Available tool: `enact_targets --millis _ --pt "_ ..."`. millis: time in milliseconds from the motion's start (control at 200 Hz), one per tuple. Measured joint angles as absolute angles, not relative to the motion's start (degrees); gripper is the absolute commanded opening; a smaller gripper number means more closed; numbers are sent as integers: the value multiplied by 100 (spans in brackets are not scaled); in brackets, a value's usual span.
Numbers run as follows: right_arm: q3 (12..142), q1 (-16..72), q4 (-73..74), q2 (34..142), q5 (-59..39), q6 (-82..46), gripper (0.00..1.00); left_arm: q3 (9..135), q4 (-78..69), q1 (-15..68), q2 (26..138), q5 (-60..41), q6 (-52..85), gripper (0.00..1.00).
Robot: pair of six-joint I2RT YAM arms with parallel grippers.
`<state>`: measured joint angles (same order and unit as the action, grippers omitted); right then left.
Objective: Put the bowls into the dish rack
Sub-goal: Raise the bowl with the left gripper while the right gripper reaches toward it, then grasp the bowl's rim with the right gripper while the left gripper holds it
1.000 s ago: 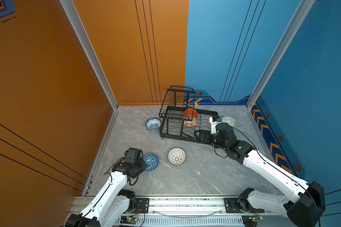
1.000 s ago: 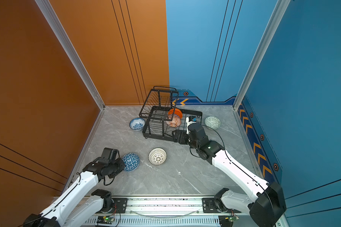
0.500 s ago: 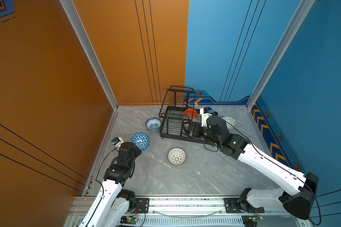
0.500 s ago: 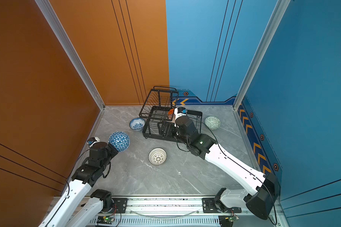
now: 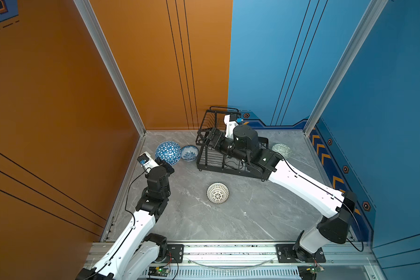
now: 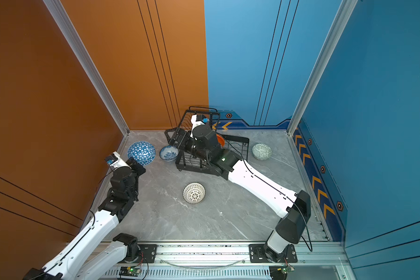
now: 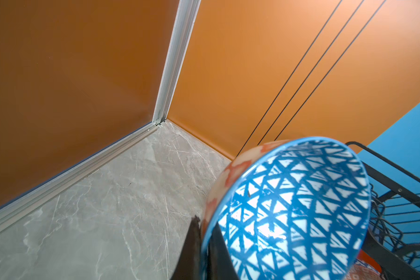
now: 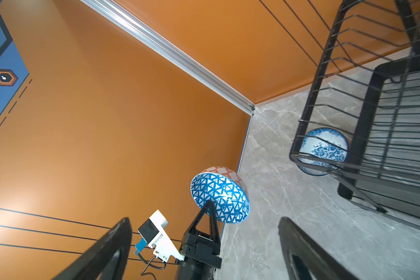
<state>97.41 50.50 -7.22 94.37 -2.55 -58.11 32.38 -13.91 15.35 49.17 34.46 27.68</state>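
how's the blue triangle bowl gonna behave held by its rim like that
The blue triangle bowl looks glazed and glossy, so it may slip in the thin rim pinch of the left end effector. Held on edge by one spot, it could pivot when moved. It looks like hard ceramic: stiff, but likely to chip if dropped.

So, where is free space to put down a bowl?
Bare: the tabletop between the white dotted bowl and the front rail, and between that bowl and the left arm. Crowded: far left, where the held blue triangle-patterned bowl, the blue-white floral bowl and the dish rack are close together.
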Motion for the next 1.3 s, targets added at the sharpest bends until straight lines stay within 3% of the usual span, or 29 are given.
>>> enact_targets --millis 285,901,1301 --pt "10285 5153 -534 10165 -740 -6351 84 3249 -2952 2451 5238 3988 1125 0" --pt "11236 5186 -276 10960 -1170 -6956 69 3249 -4768 3382 5859 4737 -781 0" --pt "11249 5186 -252 11039 -1181 -7065 46 3173 -5022 3437 5782 4866 -1094 0"
